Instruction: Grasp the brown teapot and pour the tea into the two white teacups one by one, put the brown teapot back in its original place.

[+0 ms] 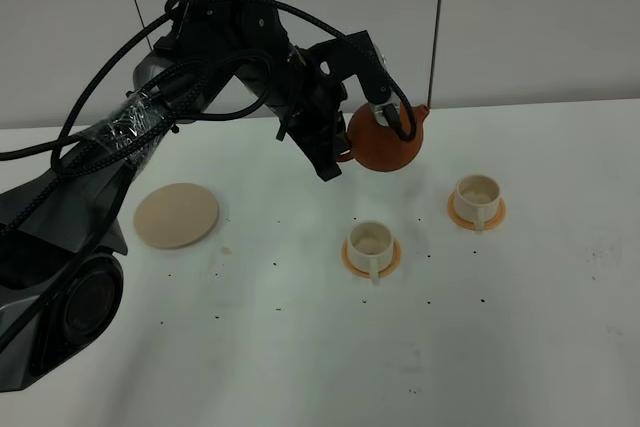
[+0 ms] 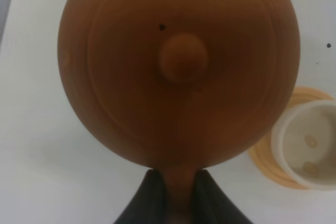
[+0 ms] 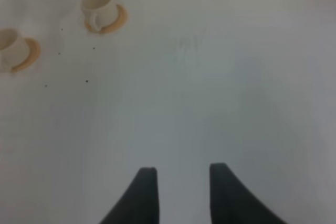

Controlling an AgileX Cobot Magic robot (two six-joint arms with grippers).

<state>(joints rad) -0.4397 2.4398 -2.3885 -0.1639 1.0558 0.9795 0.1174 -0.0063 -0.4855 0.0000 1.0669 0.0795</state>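
Hanging over the speckled white table (image 1: 300, 367), the left gripper (image 2: 177, 200) clamps the brown teapot (image 1: 392, 147); the right gripper (image 3: 181, 192) gapes open.

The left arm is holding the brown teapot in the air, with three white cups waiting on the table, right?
Nearly. The exterior high view shows only two, not three: one white cup nearer the front, the other white cup further right. The left gripper does hold the brown teapot in the air.
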